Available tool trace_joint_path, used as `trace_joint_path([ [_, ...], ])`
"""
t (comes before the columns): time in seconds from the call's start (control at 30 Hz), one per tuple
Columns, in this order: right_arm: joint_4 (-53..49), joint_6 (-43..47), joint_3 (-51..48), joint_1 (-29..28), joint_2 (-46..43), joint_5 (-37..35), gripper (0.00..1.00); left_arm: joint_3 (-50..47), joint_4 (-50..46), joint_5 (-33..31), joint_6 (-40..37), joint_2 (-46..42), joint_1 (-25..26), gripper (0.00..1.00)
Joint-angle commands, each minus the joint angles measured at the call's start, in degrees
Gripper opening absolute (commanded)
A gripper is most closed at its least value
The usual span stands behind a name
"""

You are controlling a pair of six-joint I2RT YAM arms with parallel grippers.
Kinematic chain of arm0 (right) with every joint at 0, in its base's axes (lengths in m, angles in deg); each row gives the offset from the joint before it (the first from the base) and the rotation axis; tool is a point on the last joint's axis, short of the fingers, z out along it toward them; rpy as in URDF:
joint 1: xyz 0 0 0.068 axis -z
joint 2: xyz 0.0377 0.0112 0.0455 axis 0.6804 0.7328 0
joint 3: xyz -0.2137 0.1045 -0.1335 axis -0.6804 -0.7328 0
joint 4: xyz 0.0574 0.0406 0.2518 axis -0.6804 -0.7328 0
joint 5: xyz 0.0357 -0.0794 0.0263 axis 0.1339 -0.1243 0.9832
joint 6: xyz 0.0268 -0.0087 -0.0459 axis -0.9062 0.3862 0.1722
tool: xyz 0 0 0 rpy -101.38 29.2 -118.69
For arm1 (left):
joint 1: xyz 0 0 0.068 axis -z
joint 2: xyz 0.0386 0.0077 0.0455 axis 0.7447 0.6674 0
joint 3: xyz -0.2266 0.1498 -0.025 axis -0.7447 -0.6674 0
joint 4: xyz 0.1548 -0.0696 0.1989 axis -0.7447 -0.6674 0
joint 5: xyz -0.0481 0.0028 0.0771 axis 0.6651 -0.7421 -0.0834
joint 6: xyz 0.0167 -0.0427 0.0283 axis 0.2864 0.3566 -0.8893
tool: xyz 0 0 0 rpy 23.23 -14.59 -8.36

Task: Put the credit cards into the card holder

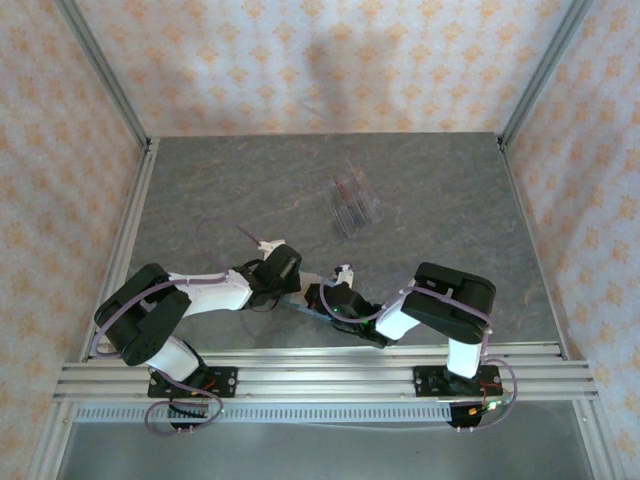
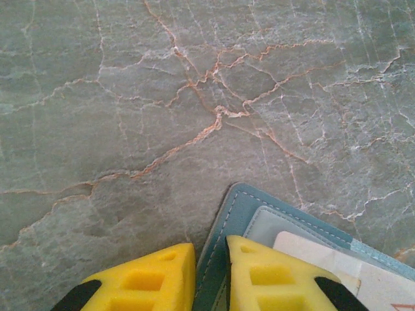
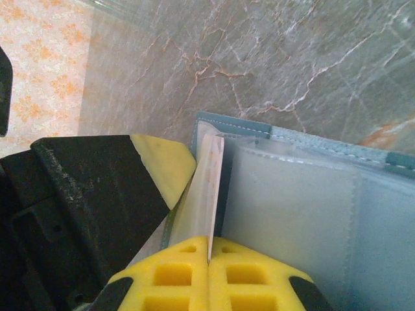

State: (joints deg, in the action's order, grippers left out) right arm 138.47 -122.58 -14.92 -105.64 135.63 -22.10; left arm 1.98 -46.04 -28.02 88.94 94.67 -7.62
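Note:
The card holder (image 2: 241,206) is a teal stitched wallet lying open on the table near the front middle (image 1: 299,308). My left gripper (image 2: 209,245) is shut on its edge, one yellow finger (image 2: 150,277) on each side. A pale credit card (image 3: 211,188) stands edge-on at the clear pocket (image 3: 292,214) of the card holder (image 3: 233,124), and my right gripper (image 3: 209,241) is shut on its near end. From the left wrist, a white card (image 2: 324,258) with an orange mark lies in the holder's pocket. In the top view both grippers, left (image 1: 290,290) and right (image 1: 322,300), meet over the holder.
A clear plastic case (image 1: 352,203) with reddish contents lies on the grey marbled table (image 1: 440,190) behind the arms. The left gripper's black and yellow finger (image 3: 162,170) presses close beside the held card. Patterned walls and metal rails (image 1: 320,365) ring the table.

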Motion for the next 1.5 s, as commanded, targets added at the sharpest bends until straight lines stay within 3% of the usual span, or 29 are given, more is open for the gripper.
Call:
trace_joint_path([
  [0.0, -9.15, 0.09, 0.44, -0.61, 4.92, 1.18, 0.07, -3.57, -13.06, 10.33, 1.17, 4.48, 2.55, 0.21],
  [0.33, -18.58, 2.07, 0.05, -0.09, -4.88, 3.09, 0.26, -2.82, -16.76, 17.41, 0.56, -6.28, -2.76, 0.23],
  [0.67, -36.48, 7.66, 7.55, 1.11, -10.98, 9.05, 0.43, -0.73, -23.52, 18.11, -2.26, -13.73, -5.18, 0.26],
  [1.27, -54.63, 14.25, 17.84, 2.92, -12.7, 10.77, 0.46, -0.53, -19.72, 17.76, -3.19, -7.12, -5.18, 0.22],
  [1.33, -55.13, 14.65, 18.67, 2.99, -11.97, 11.26, 0.43, -1.11, -19.55, 17.52, -3.09, -7.14, -5.25, 0.22],
  [1.47, -55.15, 15.01, 19.77, 3.01, -10.37, 12.15, 0.3, -2.14, -18.76, 17.63, -2.83, -7.01, -5.18, 0.22],
])
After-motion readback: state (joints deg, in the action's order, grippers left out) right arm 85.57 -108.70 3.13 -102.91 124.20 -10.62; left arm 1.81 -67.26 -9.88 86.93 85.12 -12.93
